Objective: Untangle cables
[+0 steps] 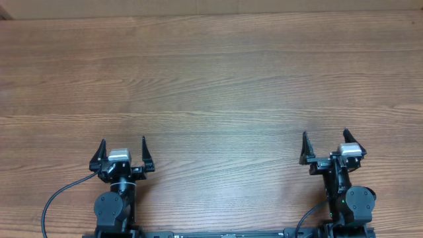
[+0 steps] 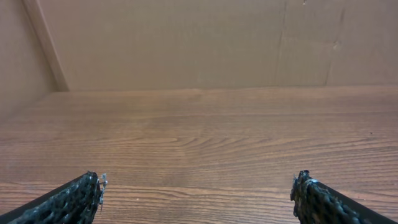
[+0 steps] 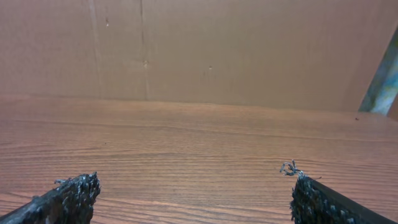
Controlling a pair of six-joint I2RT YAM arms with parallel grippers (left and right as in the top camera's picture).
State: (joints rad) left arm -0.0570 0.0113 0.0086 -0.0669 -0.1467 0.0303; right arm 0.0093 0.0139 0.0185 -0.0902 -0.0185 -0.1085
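Standing wide apart, the black textured fingers (image 2: 68,202) of the left gripper (image 1: 123,144) hold nothing between them, and the right gripper (image 1: 325,136) is spread just as wide and just as bare. From each wrist camera only the finger ends show, cut off by the bottom corners of the frame (the rest of each jaw lies below the picture); a small frayed tuft (image 3: 289,168) sticks up from one tip of the right gripper (image 3: 194,180), too small to make out. Behind the grippers, in the overhead view, the black arm bodies are cropped by the lower edge, so their bases cannot be seen. A thick black arm cable (image 1: 56,198) loops out from the left arm and runs off the bottom edge; a shorter one (image 1: 307,217) curves beside the right arm. The thin black task cables do not show in any of the three views. Ahead of both grippers the brown wood-grain table (image 1: 211,79) stretches open to the far edge, where it meets a plain brown cardboard wall (image 2: 186,43). At the right border of the right wrist view a slanted greenish strip (image 3: 384,81) is blurred and cannot be identified.
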